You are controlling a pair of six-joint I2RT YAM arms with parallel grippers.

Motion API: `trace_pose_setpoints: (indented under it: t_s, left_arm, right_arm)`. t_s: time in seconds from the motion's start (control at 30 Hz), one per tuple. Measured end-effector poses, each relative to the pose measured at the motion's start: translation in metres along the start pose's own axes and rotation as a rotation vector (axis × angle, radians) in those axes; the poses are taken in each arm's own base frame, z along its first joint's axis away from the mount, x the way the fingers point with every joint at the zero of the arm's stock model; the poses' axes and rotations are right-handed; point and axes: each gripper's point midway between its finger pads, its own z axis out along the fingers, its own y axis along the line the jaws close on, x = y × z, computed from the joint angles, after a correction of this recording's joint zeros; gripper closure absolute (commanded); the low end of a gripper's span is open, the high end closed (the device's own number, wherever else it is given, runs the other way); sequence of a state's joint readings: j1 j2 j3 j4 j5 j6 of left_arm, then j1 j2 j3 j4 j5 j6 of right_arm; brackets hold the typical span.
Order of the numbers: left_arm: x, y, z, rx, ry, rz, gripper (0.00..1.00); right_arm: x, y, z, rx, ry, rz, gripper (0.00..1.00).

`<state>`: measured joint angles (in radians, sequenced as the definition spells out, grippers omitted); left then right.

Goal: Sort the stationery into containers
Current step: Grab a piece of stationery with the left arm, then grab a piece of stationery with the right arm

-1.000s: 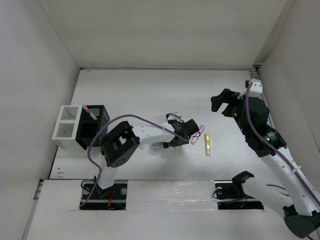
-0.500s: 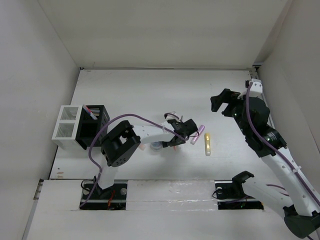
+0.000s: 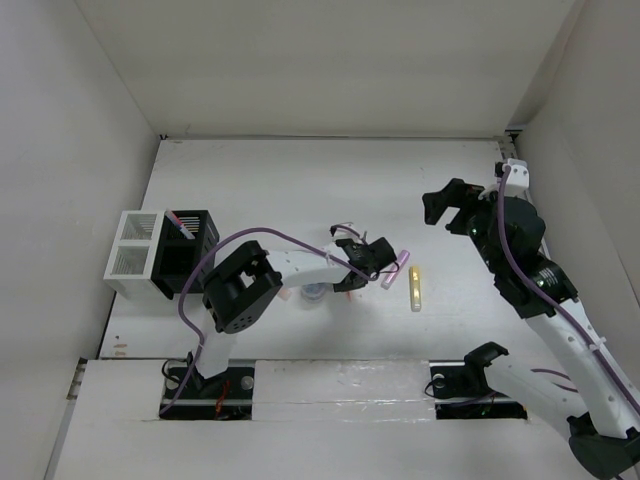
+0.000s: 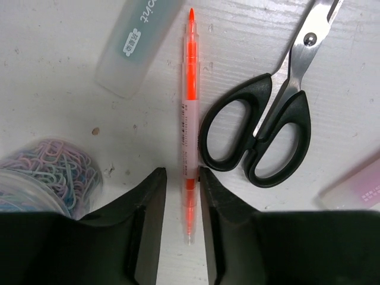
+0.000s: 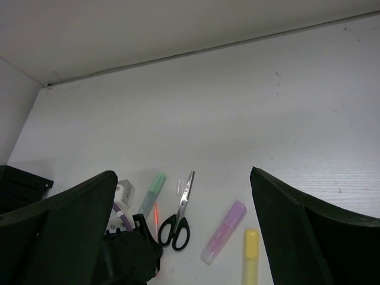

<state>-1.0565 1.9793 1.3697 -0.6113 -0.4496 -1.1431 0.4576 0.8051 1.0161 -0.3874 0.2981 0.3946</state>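
Left gripper [image 4: 183, 196] is straddling the orange pen [image 4: 189, 119], fingers a narrow gap apart, not clamping yet as far as I can tell. Pen is lying flat between the clip tub [image 4: 44, 175] and scissors [image 4: 261, 130], green highlighter [image 4: 139, 41] just beyond. Reading this as the grasp step. Next: squeeze, lift straight, carry left to the black pen holder [image 3: 185, 255]. Right gripper [image 5: 183, 178] is hanging wide apart, holding nothing.
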Motion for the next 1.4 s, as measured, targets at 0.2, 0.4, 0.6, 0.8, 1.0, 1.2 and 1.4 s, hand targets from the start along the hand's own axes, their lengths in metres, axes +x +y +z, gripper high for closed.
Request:
trace_pose_setpoints:
  t_s: [0.2,0.4,0.6,0.8,1.0,1.2,1.4]
  left_arm:
    - [-0.002,-0.002,0.002,0.008,-0.013,-0.003,1.00]
    - [-0.002,-0.003,0.004,0.022,-0.028,-0.009,1.00]
    - [-0.002,-0.003,0.002,0.045,-0.032,-0.016,1.00]
    - [0.001,0.003,-0.003,0.031,-0.018,0.002,1.00]
    - [-0.002,0.004,-0.027,0.008,-0.023,0.049,1.00]
    - [-0.022,-0.004,-0.066,0.077,-0.062,0.037,1.00]
    - [-0.051,-0.015,-0.117,0.169,-0.155,0.028,1.00]
  right_arm:
    - [0.000,0.001,-0.001,-0.008,0.001,0.000,0.00]
    - [-0.002,0.003,-0.003,-0.019,-0.004,0.003,0.00]
    - [-0.002,0.004,-0.004,-0.027,-0.002,0.003,0.00]
    - [0.000,0.008,-0.001,-0.043,0.007,0.003,0.00]
    - [0.008,0.012,0.007,-0.057,0.032,-0.001,0.00]
    - [0.012,0.015,0.017,-0.059,0.043,-0.003,0.00]
    - [0.035,-0.002,0.052,0.019,0.127,-0.023,0.04]
